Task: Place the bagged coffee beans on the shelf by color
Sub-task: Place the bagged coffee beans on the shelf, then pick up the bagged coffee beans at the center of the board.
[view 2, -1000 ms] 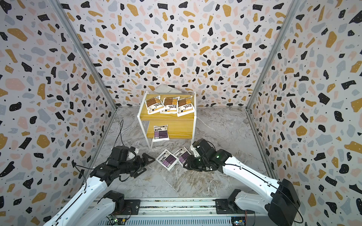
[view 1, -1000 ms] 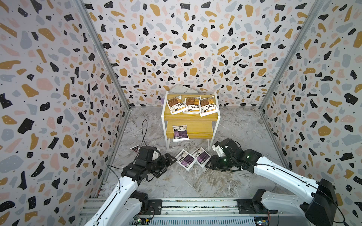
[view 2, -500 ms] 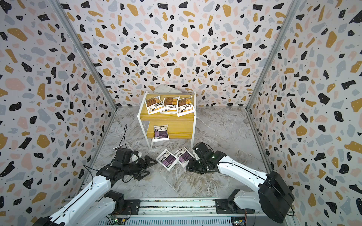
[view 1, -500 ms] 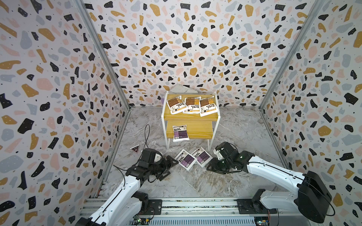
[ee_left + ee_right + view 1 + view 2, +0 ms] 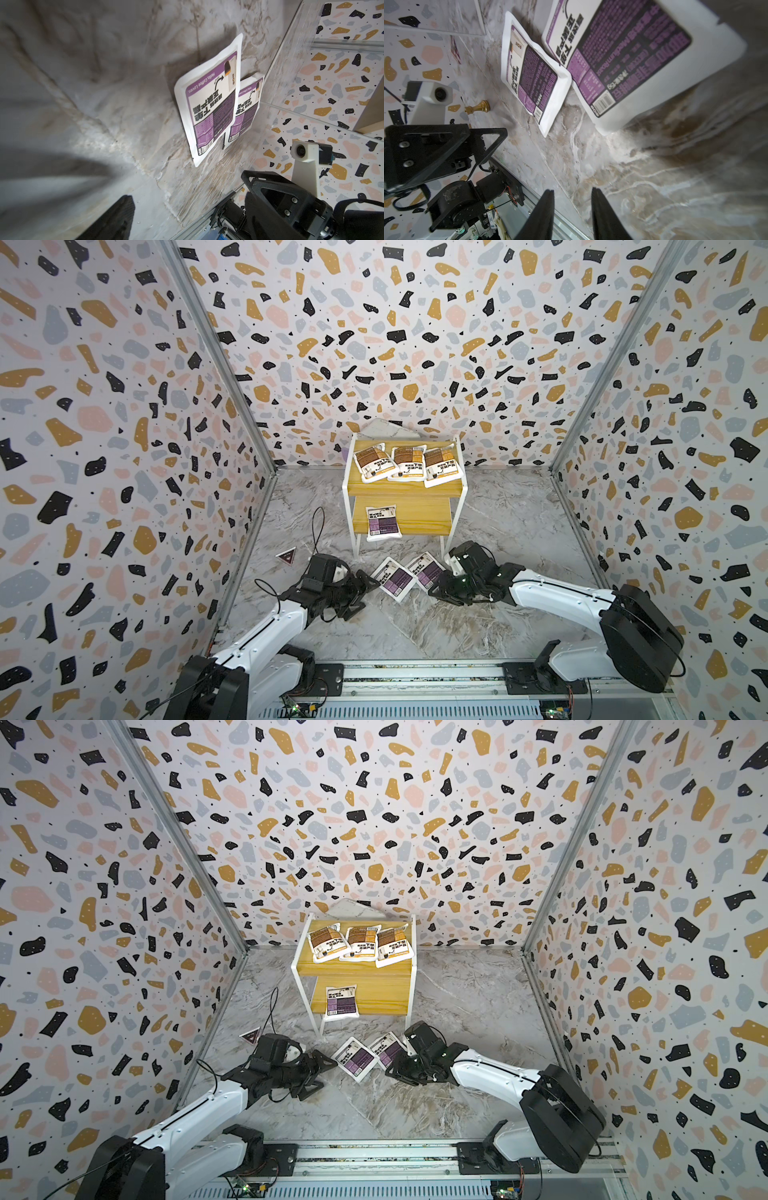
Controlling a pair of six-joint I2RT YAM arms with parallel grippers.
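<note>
Now two purple pouches lie flat on the floor [image 5: 415, 626] in front of the shelf [image 5: 405, 489], their edges touching: the left pouch [image 5: 393, 578] and the right pouch [image 5: 426, 571]. A third purple pouch [image 5: 382, 523] sits on the lower board [image 5: 426, 522]. Three brown pouches [image 5: 408, 462] fill the top board [image 5: 415, 488]. My right gripper [image 5: 572, 190] is low, just beside the right pouch, jaws narrow with nothing between them. My left gripper [image 5: 365, 592] hangs near the left pouch without touching it, jaws wide and empty.
</note>
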